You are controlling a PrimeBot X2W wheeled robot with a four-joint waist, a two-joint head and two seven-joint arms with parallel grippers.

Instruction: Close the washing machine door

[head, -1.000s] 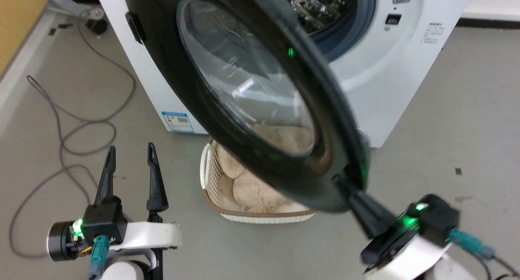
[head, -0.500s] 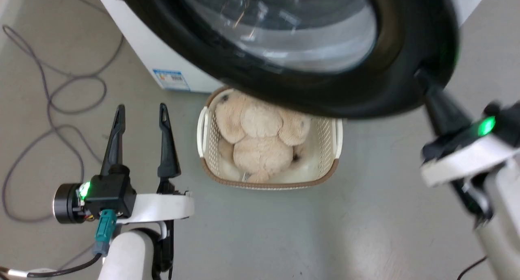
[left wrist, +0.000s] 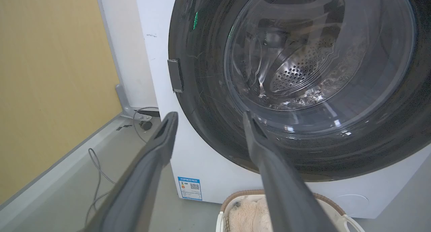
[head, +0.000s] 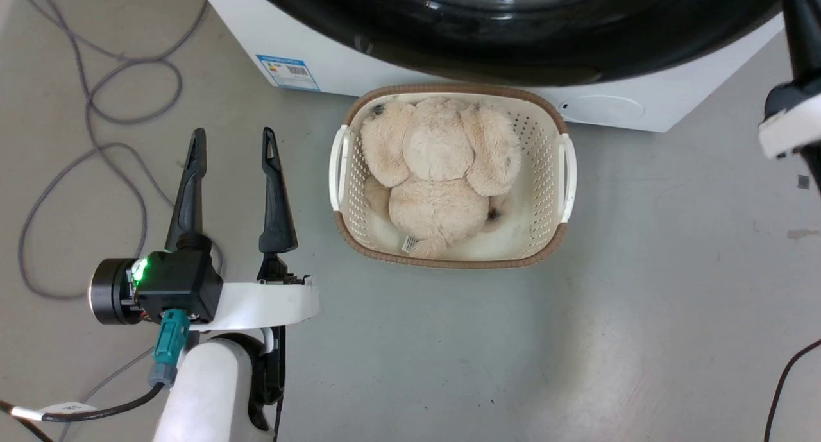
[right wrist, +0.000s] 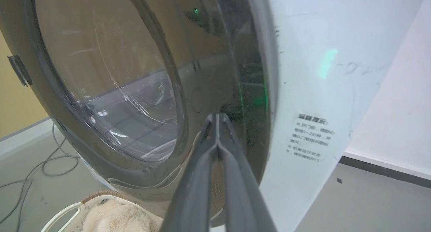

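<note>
Right gripper is holding its fingers pressed fully together, gripping nothing. Its tips are sitting against (or just off, hard to tell) the glossy black ring of the washing machine door, straight ahead of it. Door is still ajar, its right side standing out from the washing machine; not latched. Left gripper is hanging wide open and empty, with the door ahead of it and apart. Risk: tips skidding off the slick ring onto the glass, or a weak push missing the latch so the door is swinging out again.
</note>
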